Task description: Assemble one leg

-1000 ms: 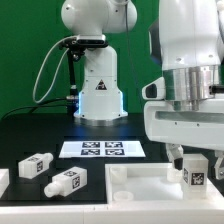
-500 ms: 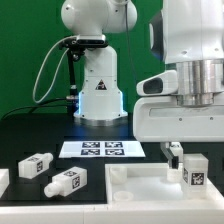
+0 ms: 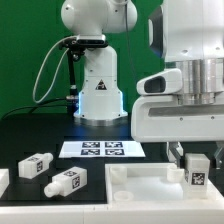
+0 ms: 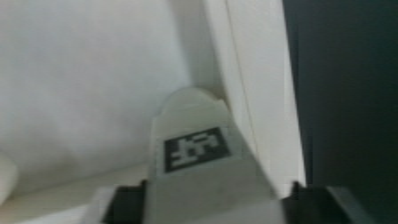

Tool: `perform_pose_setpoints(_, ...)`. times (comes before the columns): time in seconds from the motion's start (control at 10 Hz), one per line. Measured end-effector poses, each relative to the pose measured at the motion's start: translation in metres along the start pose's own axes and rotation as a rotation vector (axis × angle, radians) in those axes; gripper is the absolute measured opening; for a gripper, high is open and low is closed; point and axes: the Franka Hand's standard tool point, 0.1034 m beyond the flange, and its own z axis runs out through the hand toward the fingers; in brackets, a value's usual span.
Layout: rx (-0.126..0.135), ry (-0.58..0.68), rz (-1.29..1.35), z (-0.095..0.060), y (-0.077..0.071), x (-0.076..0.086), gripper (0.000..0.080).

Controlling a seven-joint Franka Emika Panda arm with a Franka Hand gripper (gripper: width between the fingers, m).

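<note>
One arm fills the exterior view's right, its bulky white wrist hanging low over the black table, while the arm's base stands at the back against a green wall. Next in size is the flat white square part with raised edges, lying at the front and running under the wrist. Behind it, toward the base, the marker board lies flat on the table with its row of black-and-white tags. Down at the wrist, the gripper has come to the far right of the square part, and a leg stands upright between its fingers, one tag facing the camera. In the wrist view the same leg points away from the camera over the white surface of the square part, close beside its raised edge, with the two dark fingertips flanking its near end on either side; they are still closing on it, so the claw is not yet gripping the leg. Whether the leg's lower end touches the part, I cannot tell. Two more legs lie on their sides on the table at the exterior view's left, one farther back and one nearer, just beside the square part.
</note>
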Motion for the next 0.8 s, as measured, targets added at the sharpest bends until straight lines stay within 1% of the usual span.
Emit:
perform_pose_setpoints(0.1,-0.005,0.0,0.088,0.0006,0.0033,0.0003,0.029)
perform_pose_setpoints(0.4,-0.01,0.006,0.437,0.0001,0.006,0.0025,0.029)
perform_pose_setpoints(0.5,-0.014,0.001,0.635,-0.0003,0.0052,0.0013,0.029)
perform_pose_setpoints(0.6,-0.024,-0.005,0.81,-0.0009,0.0029,-0.0008,0.029)
perform_pose_setpoints(0.7,-0.027,-0.009,0.973,0.0004,0.0007,-0.0014,0.029)
perform_pose_setpoints(0.8,-0.022,-0.014,1.157,0.0008,0.0,-0.0001,0.029)
